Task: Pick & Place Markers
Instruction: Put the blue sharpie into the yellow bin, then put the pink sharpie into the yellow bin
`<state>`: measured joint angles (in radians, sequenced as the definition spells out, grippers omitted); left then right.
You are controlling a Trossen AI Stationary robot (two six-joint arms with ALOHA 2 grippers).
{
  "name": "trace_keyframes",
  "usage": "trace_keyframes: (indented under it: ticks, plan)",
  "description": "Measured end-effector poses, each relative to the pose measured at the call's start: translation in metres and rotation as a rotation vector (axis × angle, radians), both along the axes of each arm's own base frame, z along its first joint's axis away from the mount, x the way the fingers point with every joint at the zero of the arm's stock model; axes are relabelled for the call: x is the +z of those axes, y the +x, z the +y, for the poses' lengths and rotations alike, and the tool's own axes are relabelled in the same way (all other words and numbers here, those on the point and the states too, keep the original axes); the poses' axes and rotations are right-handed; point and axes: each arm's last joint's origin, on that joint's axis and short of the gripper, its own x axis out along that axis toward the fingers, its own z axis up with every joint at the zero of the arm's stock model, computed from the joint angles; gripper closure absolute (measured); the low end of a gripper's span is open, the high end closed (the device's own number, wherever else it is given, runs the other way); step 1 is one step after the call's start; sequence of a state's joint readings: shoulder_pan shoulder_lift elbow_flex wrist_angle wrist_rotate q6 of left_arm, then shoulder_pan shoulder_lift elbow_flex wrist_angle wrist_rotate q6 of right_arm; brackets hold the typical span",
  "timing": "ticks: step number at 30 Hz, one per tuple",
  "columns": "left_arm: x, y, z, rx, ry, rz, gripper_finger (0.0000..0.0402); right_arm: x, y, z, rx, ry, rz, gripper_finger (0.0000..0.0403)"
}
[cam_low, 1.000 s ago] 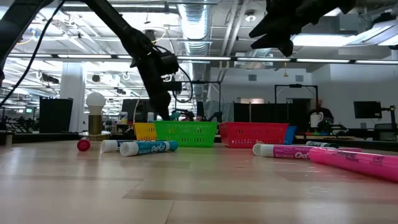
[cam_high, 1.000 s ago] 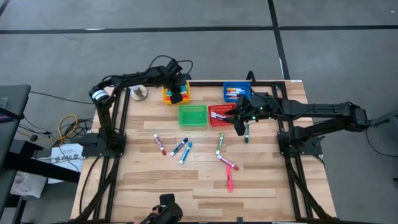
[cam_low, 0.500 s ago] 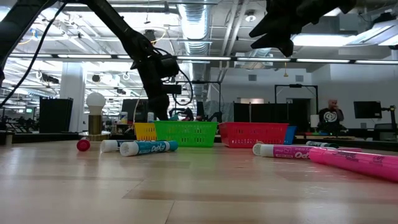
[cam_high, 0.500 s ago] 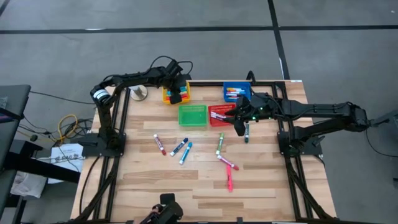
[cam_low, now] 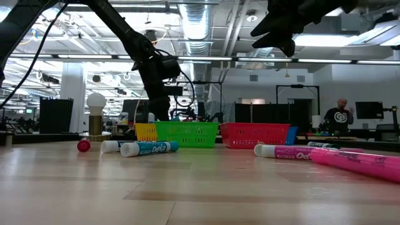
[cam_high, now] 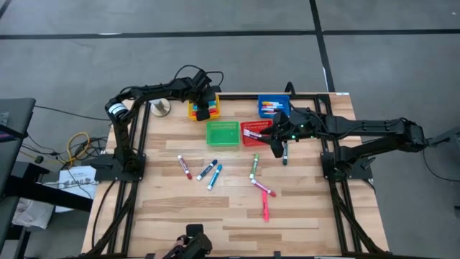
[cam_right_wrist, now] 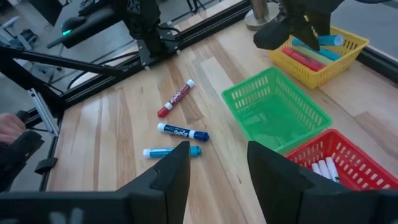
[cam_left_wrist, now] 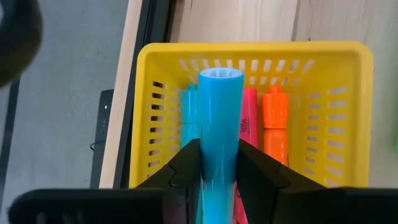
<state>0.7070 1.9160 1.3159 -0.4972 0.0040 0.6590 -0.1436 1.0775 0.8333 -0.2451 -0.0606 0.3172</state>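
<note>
Left gripper (cam_left_wrist: 219,180) fingers clamp a light-blue marker (cam_left_wrist: 220,118) over the yellow basket (cam_left_wrist: 348,112), which holds blue, pink and orange markers. Right gripper (cam_right_wrist: 214,168), fingers apart, hangs over the red basket (cam_right_wrist: 348,163).

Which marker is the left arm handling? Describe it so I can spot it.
Find the yellow basket at the table's far edge. The left gripper hangs above it, jaws around a light blue marker. It alone is above the basket; the others lie inside.
</note>
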Motion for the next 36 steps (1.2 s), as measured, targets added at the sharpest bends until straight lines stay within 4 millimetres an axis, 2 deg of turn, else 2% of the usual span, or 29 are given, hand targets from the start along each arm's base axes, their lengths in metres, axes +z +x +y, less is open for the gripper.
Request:
trace_keyframes:
  ticks: [9, 20, 23, 28, 33, 36]
  plan:
    - [0.0, 0.0, 0.0, -0.001, 0.0, 0.0, 0.0308, 0.0, 0.0, 0.0, 0.0, 0.0, 0.0, 0.0257]
    - [0.001, 0.001, 0.0, -0.002, 0.003, -0.009, 0.027, 0.0, 0.0, 0.001, 0.016, 0.008, -0.003, 0.0258]
    - [0.007, -0.001, 0.0, 0.017, 0.042, 0.002, 0.0262, 0.0, 0.0, 0.001, 0.017, 0.008, -0.003, 0.0257]
    - [0.049, -0.005, -0.013, 0.093, 0.122, -0.091, 0.0259, -0.001, -0.001, 0.001, 0.031, 0.018, 0.015, 0.026]
    - [0.112, -0.015, -0.046, 0.145, 0.057, -0.369, 0.0265, -0.005, -0.003, 0.002, 0.056, 0.039, 0.06, 0.0261]
    - [0.141, -0.027, -0.068, 0.176, -0.005, -0.514, 0.0266, -0.006, -0.003, 0.004, 0.103, 0.068, 0.066, 0.0262]
